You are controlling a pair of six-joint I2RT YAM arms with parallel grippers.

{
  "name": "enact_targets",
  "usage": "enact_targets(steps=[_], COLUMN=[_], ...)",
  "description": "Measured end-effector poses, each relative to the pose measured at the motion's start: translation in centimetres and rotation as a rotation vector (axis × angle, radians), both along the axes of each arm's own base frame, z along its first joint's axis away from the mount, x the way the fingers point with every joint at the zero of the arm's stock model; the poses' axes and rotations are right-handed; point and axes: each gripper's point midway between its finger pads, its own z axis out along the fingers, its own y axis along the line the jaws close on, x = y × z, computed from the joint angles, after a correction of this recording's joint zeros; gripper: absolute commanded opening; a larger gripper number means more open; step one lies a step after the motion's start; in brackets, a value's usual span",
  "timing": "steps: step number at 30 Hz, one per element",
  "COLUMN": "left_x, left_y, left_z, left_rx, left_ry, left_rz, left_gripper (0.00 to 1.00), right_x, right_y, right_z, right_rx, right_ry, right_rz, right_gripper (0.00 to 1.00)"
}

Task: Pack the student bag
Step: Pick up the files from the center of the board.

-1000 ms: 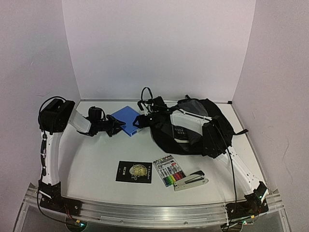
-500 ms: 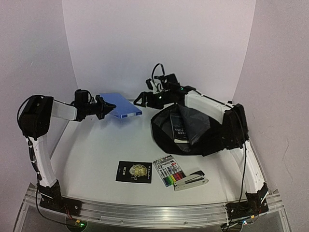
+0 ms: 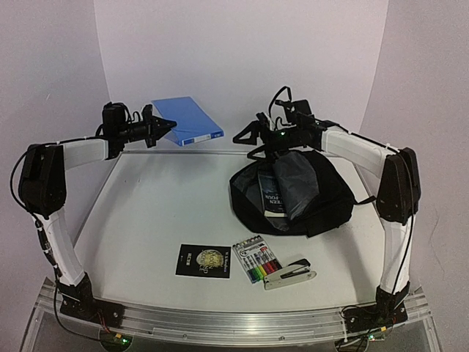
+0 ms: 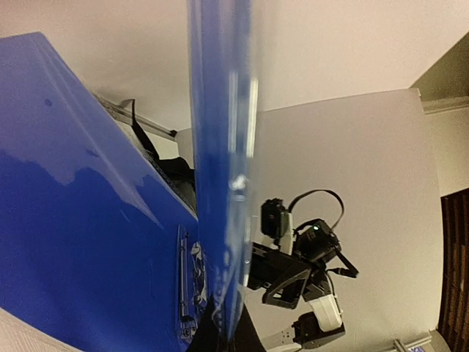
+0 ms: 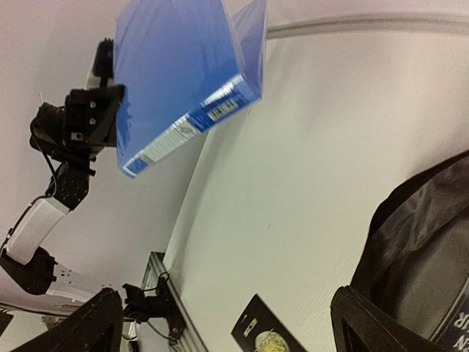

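The left hand (image 3: 157,126) clenches the thin blue book (image 3: 187,119) by its edge, high over the white bench (image 3: 161,213); it may pivot or slip. The right hand (image 3: 248,143), spread wide, holds nothing, so the soft black fabric backpack (image 3: 330,199) lying at right may sag shut

Left pincer (image 3: 163,126) high, clamped on blue book (image 3: 189,121); right pincer (image 3: 248,144) high, jaws spread.

The left gripper (image 3: 163,126) clamps a blue book (image 3: 189,121) in the air at eleven o'clock over the table (image 3: 161,205). The right gripper (image 3: 248,141), jaws spread, hangs at one o'clock above the open black backpack (image 3: 326,198), which holds a book (image 3: 270,192). At six o'clock lie a black booklet (image 3: 203,261), markers (image 3: 256,259) and a stapler (image 3: 290,273)
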Motion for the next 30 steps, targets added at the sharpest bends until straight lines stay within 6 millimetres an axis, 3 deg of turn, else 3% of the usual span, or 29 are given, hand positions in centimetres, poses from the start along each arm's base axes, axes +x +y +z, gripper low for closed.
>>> enact_targets(steps=[6,15,18,25,26,30], left_x=[-1.8,-6.0,-7.6,-9.3,-9.4,-9.5], left_y=[-1.2,-5.4,-6.6,-7.2,-7.1,-7.1], left_z=[1.2,2.0,1.9,1.3,1.1,0.6], left_rx=[-0.039,-0.07,-0.078,-0.095,-0.095,-0.083], left_ry=[-0.016,-0.016,-0.003,0.032,0.041,0.056], left_rz=[-0.113,-0.31,-0.378,-0.45,-0.453,-0.455], left_gripper=[0.0,0.0,0.0,0.01,0.03,0.38], right_x=[-2.1,-1.8,-1.8,-1.7,-1.6,-1.5], right_y=[1.5,2.4,2.5,2.4,2.4,2.3], right_z=[0.5,3.1,3.6,4.8,4.9,5.0], right_rx=[0.081,0.159,0.172,0.197,0.201,0.206], right_ry=[0.085,0.063,0.063,0.053,0.057,0.057], right_rz=[0.08,0.118,0.128,0.141,0.138,0.137], right_gripper=[0.98,0.96,0.83,0.31,0.24,0.0])
